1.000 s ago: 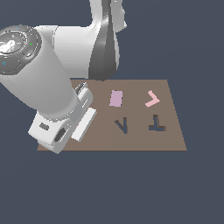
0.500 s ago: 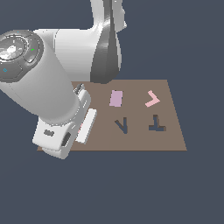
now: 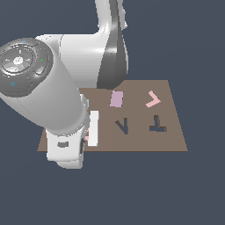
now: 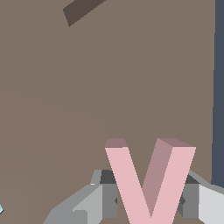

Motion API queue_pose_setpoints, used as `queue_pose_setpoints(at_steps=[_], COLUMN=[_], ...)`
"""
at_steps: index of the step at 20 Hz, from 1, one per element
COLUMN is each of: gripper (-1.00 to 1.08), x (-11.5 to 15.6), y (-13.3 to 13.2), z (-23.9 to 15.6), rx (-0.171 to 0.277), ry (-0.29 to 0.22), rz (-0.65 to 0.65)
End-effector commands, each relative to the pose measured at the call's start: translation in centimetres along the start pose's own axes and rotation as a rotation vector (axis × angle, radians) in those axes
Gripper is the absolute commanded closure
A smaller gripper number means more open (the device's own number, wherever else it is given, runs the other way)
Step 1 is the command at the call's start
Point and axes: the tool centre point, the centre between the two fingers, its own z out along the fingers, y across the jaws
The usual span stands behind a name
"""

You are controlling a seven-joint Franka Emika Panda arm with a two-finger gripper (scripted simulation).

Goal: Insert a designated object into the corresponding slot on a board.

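Working across the exterior view from its left: the arm's large grey-white body covers the near-left part of the brown board (image 3: 176,132). At its lower end the gripper (image 3: 90,136) shows a white finger (image 3: 93,128) with a sliver of salmon pink beside it. The wrist view confirms the narrow pink V-piece (image 4: 148,179) clamped between the grey fingers (image 4: 107,199), over bare board surface. Next rightward lies the dark narrow V-slot (image 3: 122,126), unfilled, well apart from the gripper. Behind it rests a mauve rectangular piece (image 3: 116,99). Further right sit the dark T-shaped cut-out (image 3: 157,124) and, behind it, a paler pink chevron (image 3: 153,99).
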Motion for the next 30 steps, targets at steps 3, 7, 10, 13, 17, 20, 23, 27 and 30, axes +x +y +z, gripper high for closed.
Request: queue_pose_setpoints(at_steps=[3, 7, 10, 13, 17, 20, 23, 27, 30], gripper=[1.08, 1.08, 1.08, 1.08, 1.08, 1.08, 1.08, 1.08, 1.08], x=[1.3, 2.6, 3.7, 4.9, 6.5, 7.7, 8.9, 10.5, 11.4], y=[1.0, 1.7, 2.1, 2.4, 2.4, 2.2, 1.9, 1.2, 0.5], z=[-0.1, -0.2, -0.2, -0.3, -0.4, -0.4, -0.5, -0.6, -0.6], rx=[-0.001, -0.001, -0.001, -0.001, -0.002, -0.002, -0.002, -0.002, -0.002], ry=[0.0, 0.0, 0.0, 0.0, 0.0, 0.0, 0.0, 0.0, 0.0], rz=[-0.186, -0.36, -0.492, -0.625, -0.805, -0.942, -1.081, -1.267, -1.397])
